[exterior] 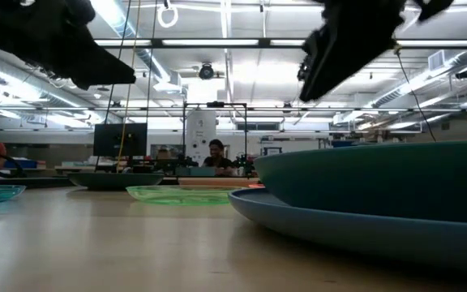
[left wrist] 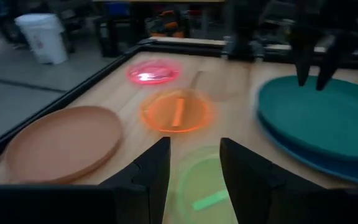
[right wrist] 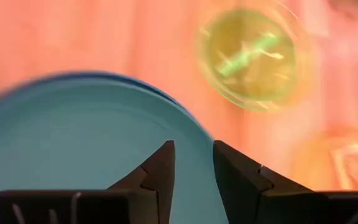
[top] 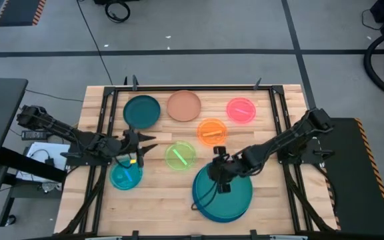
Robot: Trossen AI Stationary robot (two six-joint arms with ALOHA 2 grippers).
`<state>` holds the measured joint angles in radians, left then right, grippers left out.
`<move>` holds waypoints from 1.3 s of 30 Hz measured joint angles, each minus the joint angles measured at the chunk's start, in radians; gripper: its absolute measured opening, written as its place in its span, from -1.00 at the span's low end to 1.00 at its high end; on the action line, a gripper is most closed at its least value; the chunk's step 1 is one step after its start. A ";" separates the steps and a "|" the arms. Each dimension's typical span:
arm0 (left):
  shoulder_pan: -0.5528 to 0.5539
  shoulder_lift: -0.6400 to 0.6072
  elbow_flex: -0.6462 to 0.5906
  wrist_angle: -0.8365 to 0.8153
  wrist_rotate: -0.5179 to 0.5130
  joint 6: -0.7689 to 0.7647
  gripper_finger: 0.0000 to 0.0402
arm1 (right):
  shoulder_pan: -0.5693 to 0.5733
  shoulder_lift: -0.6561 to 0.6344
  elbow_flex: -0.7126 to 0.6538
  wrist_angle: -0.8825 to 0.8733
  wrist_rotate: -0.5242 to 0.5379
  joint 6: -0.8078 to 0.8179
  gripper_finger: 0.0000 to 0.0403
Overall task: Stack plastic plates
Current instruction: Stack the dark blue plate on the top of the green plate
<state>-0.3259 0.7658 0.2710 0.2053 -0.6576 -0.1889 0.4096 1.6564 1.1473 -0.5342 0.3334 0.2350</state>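
Note:
A large teal plate [top: 227,195] lies stacked on a large blue plate [top: 199,200] at the near right. My right gripper [right wrist: 193,165] hovers open above the teal plate's far left rim, nothing between its fingers. My left gripper [left wrist: 194,171] stands open at the table's left, pointing toward the lime-green plate [top: 180,156], clear of it. Flat on the table lie a cyan plate [top: 125,176], an orange plate [top: 212,131], a pink plate [top: 241,110], a tan-brown plate [top: 183,105] and a dark teal plate [top: 142,111].
A black frame [top: 105,127] runs along the left, far and right sides of the wooden table. Bare wood shows at the near left [top: 159,207]. In the low view a person sits far behind the table.

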 joint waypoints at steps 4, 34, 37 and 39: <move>0.106 0.000 0.000 -0.031 0.104 -0.021 -0.27 | -0.008 -0.039 -0.071 0.023 0.109 0.033 -0.41; 0.605 0.315 0.244 -0.500 0.394 0.003 -0.27 | -0.119 -0.146 -0.293 0.354 0.355 -0.103 -0.41; 0.625 0.376 0.288 -0.547 0.395 0.029 -0.27 | -0.120 -0.146 -0.293 0.359 0.395 -0.129 -0.41; 0.639 0.418 0.307 -0.557 0.395 0.049 -0.27 | -0.120 -0.146 -0.293 0.361 0.414 -0.141 -0.41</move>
<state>0.3135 1.1838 0.5783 -0.3521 -0.2621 -0.1404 0.2898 1.5105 0.8547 -0.1731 0.7470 0.0938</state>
